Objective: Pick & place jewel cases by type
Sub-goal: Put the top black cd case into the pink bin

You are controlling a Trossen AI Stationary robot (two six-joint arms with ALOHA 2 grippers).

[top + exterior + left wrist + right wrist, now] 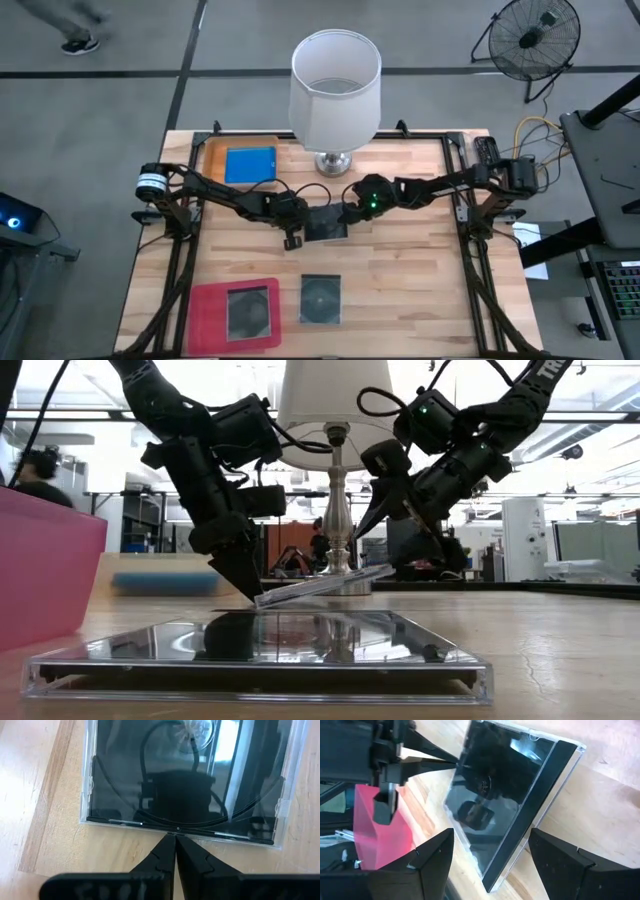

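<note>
Dark jewel case (320, 586) tilts between closed left jaws and part-open right jaws gripping its corner.

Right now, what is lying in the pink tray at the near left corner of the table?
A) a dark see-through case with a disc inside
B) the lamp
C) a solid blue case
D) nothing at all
A: seen from above, the pink tray holds one dark transparent jewel case with a round disc showing, while the blue jewel case sits in the orange tray.
</note>
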